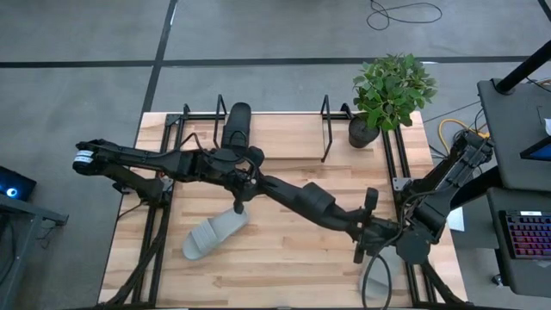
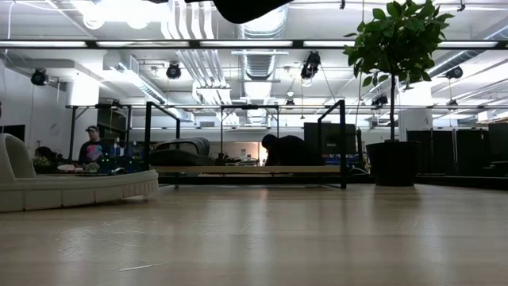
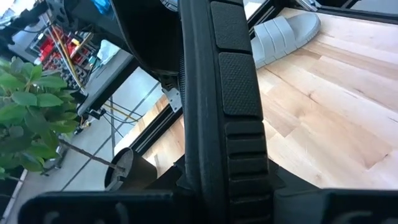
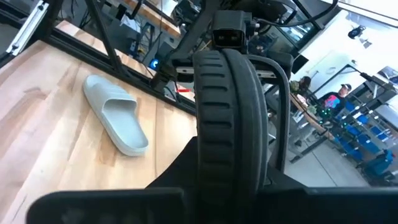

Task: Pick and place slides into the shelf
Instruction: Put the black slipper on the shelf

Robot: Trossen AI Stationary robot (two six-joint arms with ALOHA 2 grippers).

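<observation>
A black slide point(image 1: 237, 125) hangs in the air over the middle of the table, in front of the shelf point(image 1: 327, 129). My left gripper point(image 1: 234, 165) comes at it from the table's left and my right gripper point(image 1: 251, 179) from the right, and both are shut on it. Its ribbed sole fills the left wrist view point(image 3: 230, 93) and the right wrist view point(image 4: 227, 124). One light grey slide point(image 1: 215, 234) lies flat on the table near the front left. Another light grey slide point(image 3: 283, 31) lies by the table's right edge. My left gripper is shut on the black slide at its near end, coming roughly level from the table's left. The sole point(image 3: 239, 149) stands right in front of the fingers and hides the contact. The slide is lifted clear of the table. My right gripper is shut on the other end of the black slide, coming roughly level from the table's right. The ribbed sole point(image 4: 227, 162) rises straight before the fingers and covers them. Which part they pinch cannot be told.
The shelf's wooden board point(image 2: 246, 169) and wire end loops stand along the far edge. A potted plant point(image 1: 392, 90) stands at the far right corner. Black frame rails run along both table sides. Bare wood lies between the two grey slides.
</observation>
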